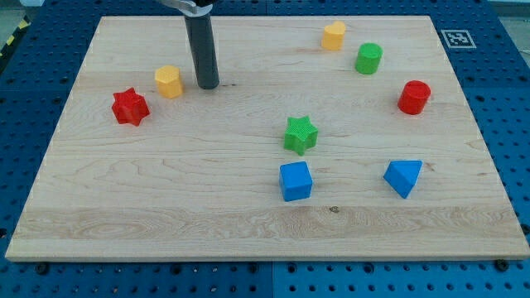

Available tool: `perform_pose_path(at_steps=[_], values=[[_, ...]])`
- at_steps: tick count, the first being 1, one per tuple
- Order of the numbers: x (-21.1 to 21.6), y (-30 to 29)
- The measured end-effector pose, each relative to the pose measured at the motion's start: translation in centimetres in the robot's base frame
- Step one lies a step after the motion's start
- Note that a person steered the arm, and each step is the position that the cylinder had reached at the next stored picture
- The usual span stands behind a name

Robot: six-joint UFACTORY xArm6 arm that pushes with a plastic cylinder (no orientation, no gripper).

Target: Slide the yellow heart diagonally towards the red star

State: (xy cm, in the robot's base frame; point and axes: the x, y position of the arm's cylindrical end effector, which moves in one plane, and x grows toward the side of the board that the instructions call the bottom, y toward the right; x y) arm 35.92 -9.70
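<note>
The red star (130, 107) lies at the view's left side of the wooden board. A yellow block (168, 81), which looks like a hexagon, sits just up and to the right of the star, with a small gap between them. My tip (208, 85) rests on the board just to the right of this yellow block, a short gap apart from it. The rod rises straight up out of the view's top.
A second yellow block (334, 36) and a green cylinder (368, 58) lie at the top right. A red cylinder (414, 97) is at the right. A green star (301, 134), a blue cube (296, 180) and a blue triangular block (403, 176) lie lower down.
</note>
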Motion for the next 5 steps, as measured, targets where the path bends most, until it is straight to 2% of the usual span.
perform_pose_path(at_steps=[2, 3, 5], values=[[-0.3, -6.1], [-0.7, -6.7], [-4.1, 6.3]])
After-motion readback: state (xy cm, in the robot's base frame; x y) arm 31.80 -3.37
